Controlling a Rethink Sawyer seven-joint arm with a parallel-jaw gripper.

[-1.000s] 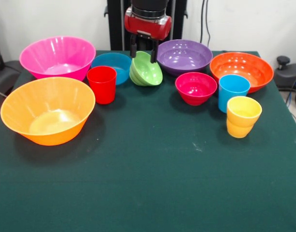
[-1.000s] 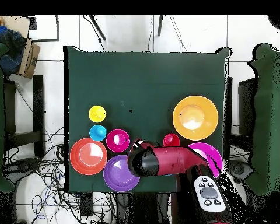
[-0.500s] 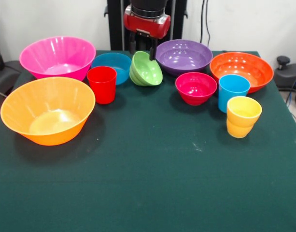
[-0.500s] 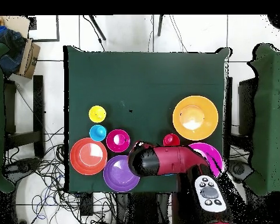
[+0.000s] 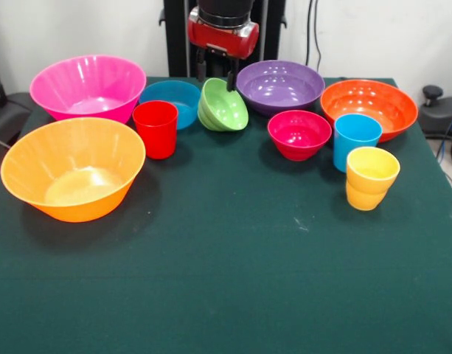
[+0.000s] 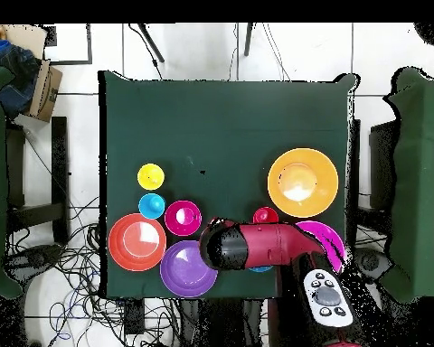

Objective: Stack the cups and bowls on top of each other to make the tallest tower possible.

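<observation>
A dark green table (image 5: 233, 295) holds 7 bowls and 3 cups, all clustered toward its 12 o'clock edge in the front view. At 9 o'clock sits the large yellow-orange bowl (image 5: 72, 178), with the large pink bowl (image 5: 88, 86) behind it at 10 o'clock. The orange bowl (image 5: 369, 108) lies at 2 o'clock and the purple bowl (image 5: 281, 86) at 1 o'clock. The small blue bowl (image 5: 171, 102) sits just beside the pink bowl, and the crimson-pink bowl (image 5: 299, 134) stands in front of the purple one.

The green bowl (image 5: 223, 106) is tilted on its side between the blue and purple bowls, its opening facing 2 o'clock. The red cup (image 5: 155, 129) stands upright in front of the blue bowl. The sky-blue cup (image 5: 356, 140) and yellow waisted cup (image 5: 371, 178) stand together near the orange bowl.

The gripper (image 5: 216, 77) hangs at 12 o'clock with its 2 fingers straddling the green bowl's raised rim; they do not pinch it.
</observation>
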